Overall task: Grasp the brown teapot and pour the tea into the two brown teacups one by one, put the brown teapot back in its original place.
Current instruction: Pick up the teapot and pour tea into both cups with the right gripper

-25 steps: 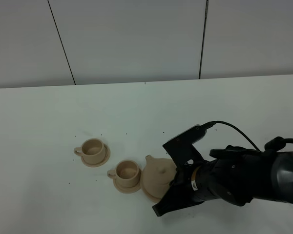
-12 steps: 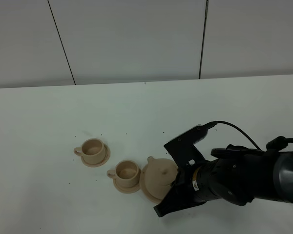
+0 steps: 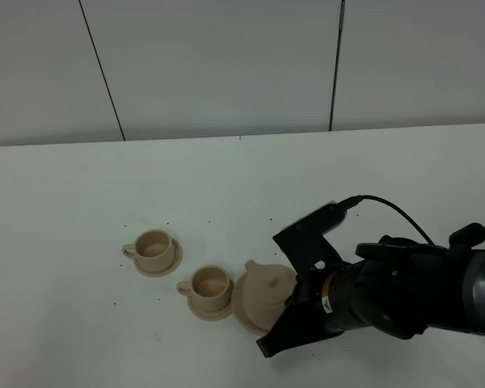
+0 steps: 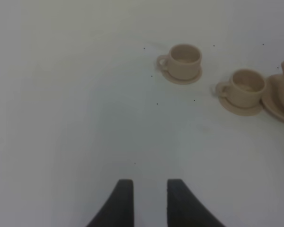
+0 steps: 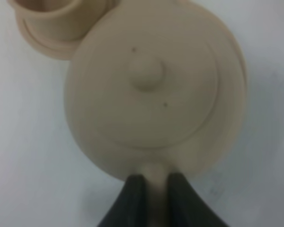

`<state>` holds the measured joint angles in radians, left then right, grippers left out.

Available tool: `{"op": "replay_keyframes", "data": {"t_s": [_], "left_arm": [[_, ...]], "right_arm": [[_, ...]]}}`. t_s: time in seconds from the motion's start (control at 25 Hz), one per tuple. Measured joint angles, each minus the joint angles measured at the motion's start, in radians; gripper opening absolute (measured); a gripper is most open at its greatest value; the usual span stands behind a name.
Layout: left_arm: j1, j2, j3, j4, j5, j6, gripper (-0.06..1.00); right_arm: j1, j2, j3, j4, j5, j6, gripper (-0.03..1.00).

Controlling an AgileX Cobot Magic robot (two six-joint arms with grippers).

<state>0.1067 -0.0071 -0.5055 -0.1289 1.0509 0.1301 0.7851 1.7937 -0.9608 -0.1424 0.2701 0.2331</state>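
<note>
I read the rounded beige-tan ceramic teapot (image 5: 151, 85) as matt and smooth, its lid faintly speckled. The small beige-tan ceramic teacup (image 3: 210, 284) nearest the teapot and the second teacup (image 3: 152, 245) beyond it share that dull finish. The white table (image 3: 226, 178) under the teapot looks smooth and matt; the black fingers (image 5: 130, 203) of the right gripper (image 5: 155, 183) look like dull plastic.

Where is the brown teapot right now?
In the exterior high view the brown teapot is front centre, just right of the nearer teacup, its handle clamped by the right gripper.
</note>
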Motion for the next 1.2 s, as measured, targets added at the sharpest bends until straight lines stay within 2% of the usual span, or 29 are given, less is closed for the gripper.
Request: {"op": "replay_keyframes", "data": {"t_s": [0.64, 1.2], "left_arm": [[0.0, 0.0, 0.0, 0.0, 0.0, 0.0, 0.24], [0.0, 0.0, 0.0, 0.0, 0.0, 0.0, 0.24]], "right_arm": [[0.0, -0.003, 0.0, -0.002, 0.009, 0.014, 0.1], [0.0, -0.08, 0.0, -0.062, 0.099, -0.006, 0.1]]}}
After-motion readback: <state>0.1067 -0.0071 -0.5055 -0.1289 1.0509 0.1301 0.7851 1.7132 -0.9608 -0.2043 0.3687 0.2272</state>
